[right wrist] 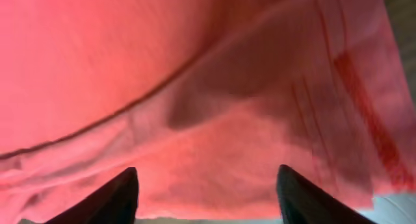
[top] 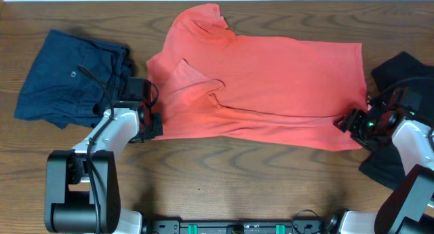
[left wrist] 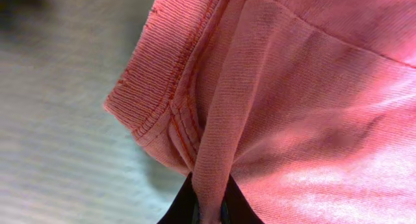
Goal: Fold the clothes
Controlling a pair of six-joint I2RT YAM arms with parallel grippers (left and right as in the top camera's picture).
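Observation:
The coral-red T-shirt (top: 264, 85) lies spread across the table's middle, lettering hidden, with folds near its left side. My left gripper (top: 154, 123) is at the shirt's lower left corner, shut on a pinched fold of the coral cloth (left wrist: 214, 178) beside a stitched hem. My right gripper (top: 347, 123) is at the shirt's lower right corner, its fingers (right wrist: 208, 191) wide open with the shirt's edge between them. A navy-blue garment (top: 64, 78) lies at the far left. A black garment (top: 400, 71) lies at the far right, partly under my right arm.
The wooden table (top: 224, 173) shows bare in front of the shirt. The table's back edge runs just behind the shirt's sleeve.

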